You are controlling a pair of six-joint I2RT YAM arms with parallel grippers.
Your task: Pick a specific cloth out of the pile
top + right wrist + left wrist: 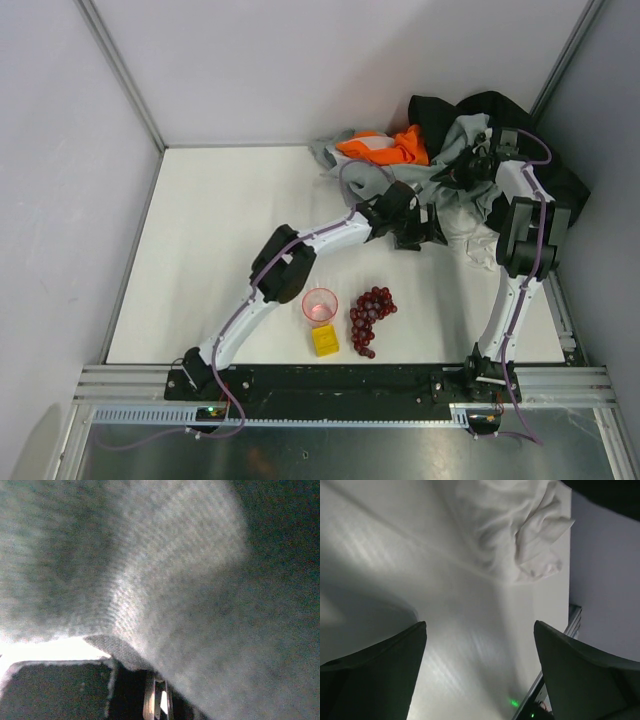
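The pile [470, 150] of black, grey and bright orange garments lies in the back right corner. The white cloth [468, 238] lies at the pile's front edge on the table. It also shows in the left wrist view [515, 535], crumpled ahead of the fingers. My left gripper [412, 235] [480, 625] is open and empty, low over the table just left of the white cloth. My right gripper [468, 170] is in the grey sweatshirt [462, 135] on top of the pile. Grey fabric [165, 570] fills the right wrist view and hides the fingers.
A pink cup [320, 304], a yellow block [325, 340] and a bunch of dark red grapes [370, 315] stand near the front middle of the table. Walls close in behind and to the right of the pile.
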